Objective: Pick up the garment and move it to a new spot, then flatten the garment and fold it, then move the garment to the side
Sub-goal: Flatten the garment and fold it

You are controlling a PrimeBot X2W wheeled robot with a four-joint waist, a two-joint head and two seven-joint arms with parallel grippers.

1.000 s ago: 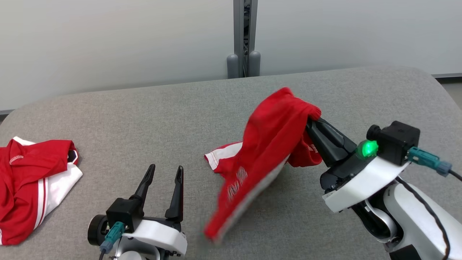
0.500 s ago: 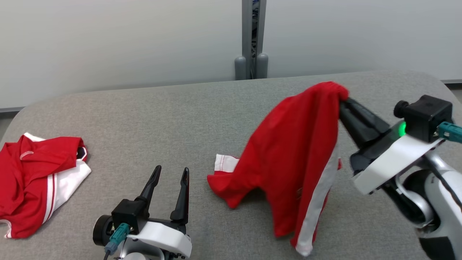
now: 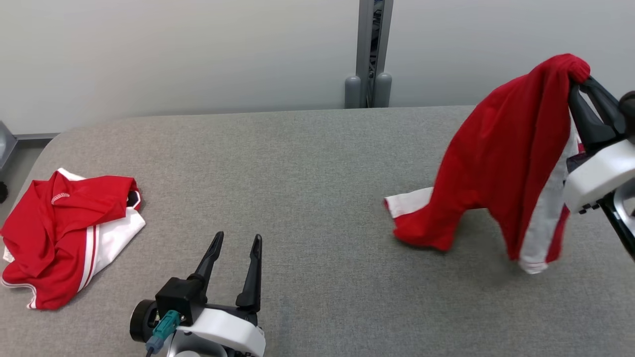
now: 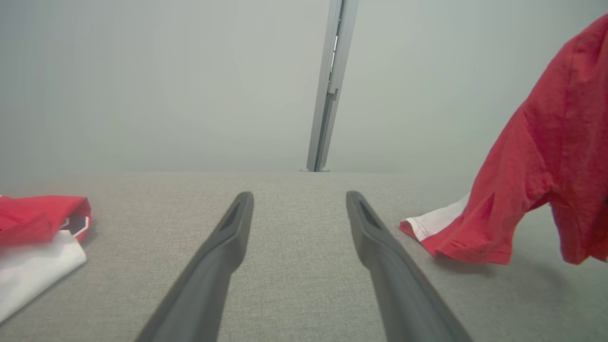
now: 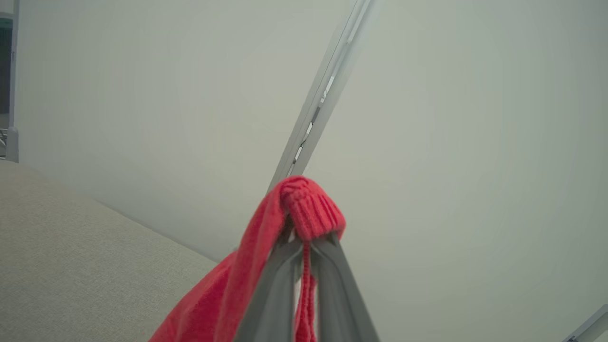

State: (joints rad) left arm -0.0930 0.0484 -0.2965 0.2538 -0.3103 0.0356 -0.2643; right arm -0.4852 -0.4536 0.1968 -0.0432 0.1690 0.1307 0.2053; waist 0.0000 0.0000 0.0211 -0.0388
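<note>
I hold the red garment (image 3: pixel 501 163) up by its ribbed edge (image 5: pixel 311 209) in my clamped right gripper (image 3: pixel 578 85), one sleeve (image 3: pixel 421 223) resting on the grey table (image 3: pixel 297 163), my left gripper (image 3: pixel 236 242) spread wide, empty.

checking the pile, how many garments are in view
2: crumpled garment at the table's left; lifted garment hanging from the right gripper, sleeve touching the table.

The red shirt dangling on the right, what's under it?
Grey table, in shadow. The shirt hangs from the right gripper; its white-cuffed sleeve touches the table. Anything behind the draped cloth is hidden.
</note>
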